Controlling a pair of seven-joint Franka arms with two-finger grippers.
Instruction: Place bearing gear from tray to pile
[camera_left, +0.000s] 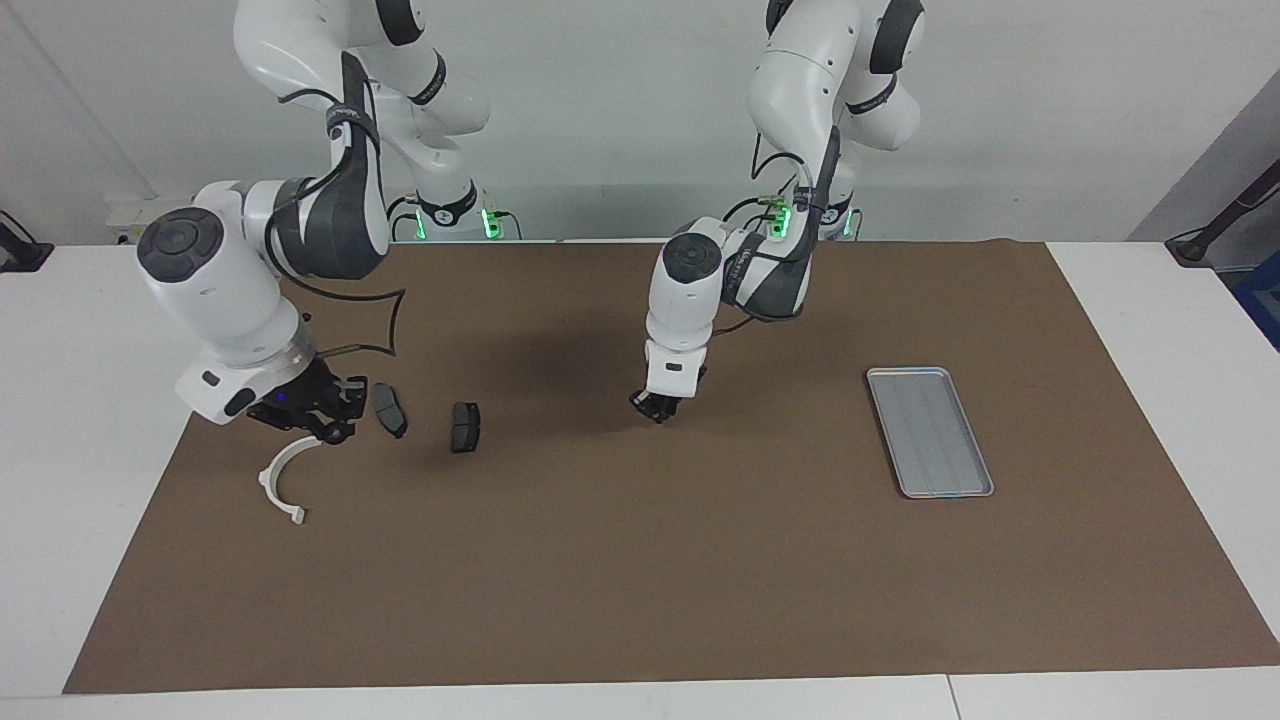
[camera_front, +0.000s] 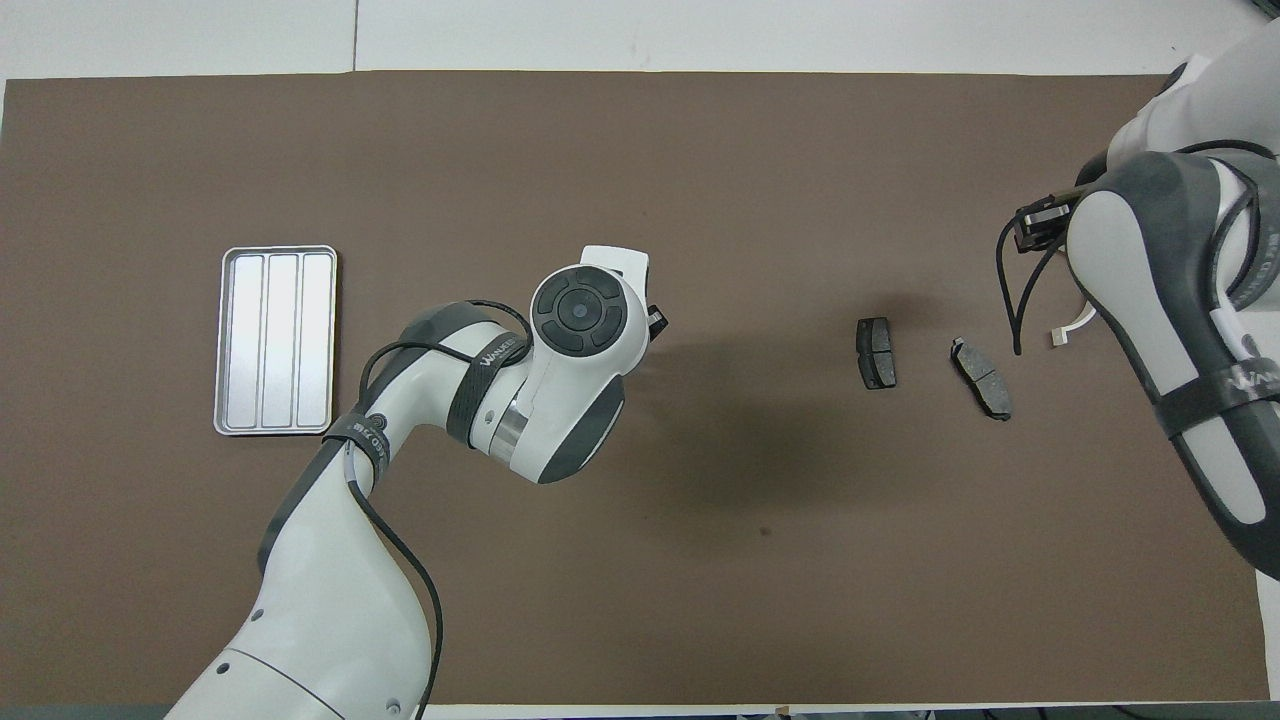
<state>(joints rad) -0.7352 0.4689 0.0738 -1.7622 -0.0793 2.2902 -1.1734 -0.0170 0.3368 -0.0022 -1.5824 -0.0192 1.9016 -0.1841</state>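
The silver tray (camera_left: 930, 432) (camera_front: 276, 340) lies bare toward the left arm's end of the table. The pile holds two dark brake pads (camera_left: 389, 410) (camera_left: 465, 427) (camera_front: 876, 352) (camera_front: 981, 377) and a white curved bracket (camera_left: 282, 478) (camera_front: 1065, 335). My right gripper (camera_left: 333, 430) hangs high over the bracket's upper end, beside one pad, shut on a small dark part, the bearing gear (camera_left: 335, 434). The arm hides it in the overhead view. My left gripper (camera_left: 655, 405) is shut and holds something small, low over the mat's middle.
A brown mat (camera_left: 640, 560) covers most of the white table. The right arm's elbow and a loose black cable (camera_left: 385, 320) hang above the pile's end. The left arm (camera_front: 560, 380) stretches over the mat between tray and pile.
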